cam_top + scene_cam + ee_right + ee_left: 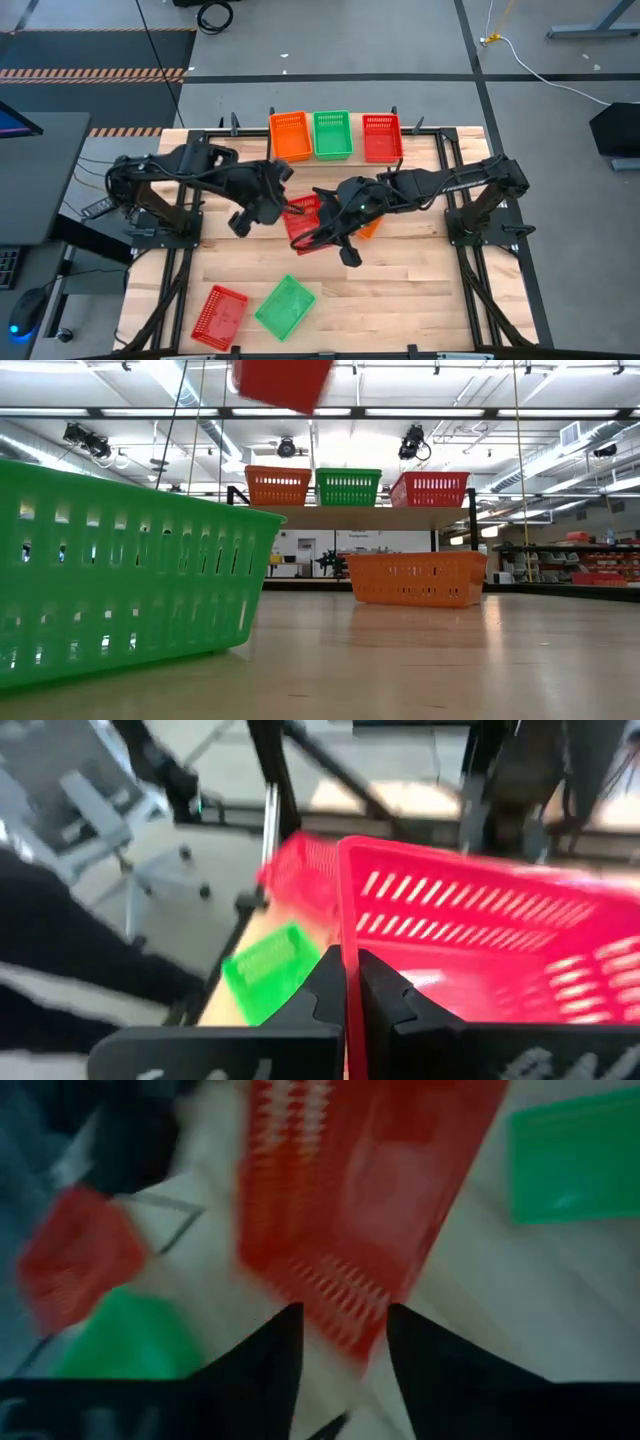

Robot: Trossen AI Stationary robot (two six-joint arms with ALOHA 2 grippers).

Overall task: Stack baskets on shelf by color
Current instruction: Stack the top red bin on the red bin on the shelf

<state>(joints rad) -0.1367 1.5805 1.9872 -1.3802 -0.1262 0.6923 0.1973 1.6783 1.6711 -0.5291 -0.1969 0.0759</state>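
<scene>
High view shows the wooden table [400, 300] with the shelf [425, 140] at its far edge. On the shelf stand three baskets in a row: an orange basket [290, 135], a green basket [332, 134] and a red basket [381, 137]. Both arms meet over the middle of the table at a lifted red basket [303, 220]. The right gripper [352, 982] is closed on the rim of this basket, with the wall pinched between its fingers. The left gripper [343, 1342] stands open, its fingers on both sides of the same basket's edge. Under the right arm lies a second orange basket [415, 578]. At the near edge lie another green basket [286, 306] and another red basket [220, 317], side by side
</scene>
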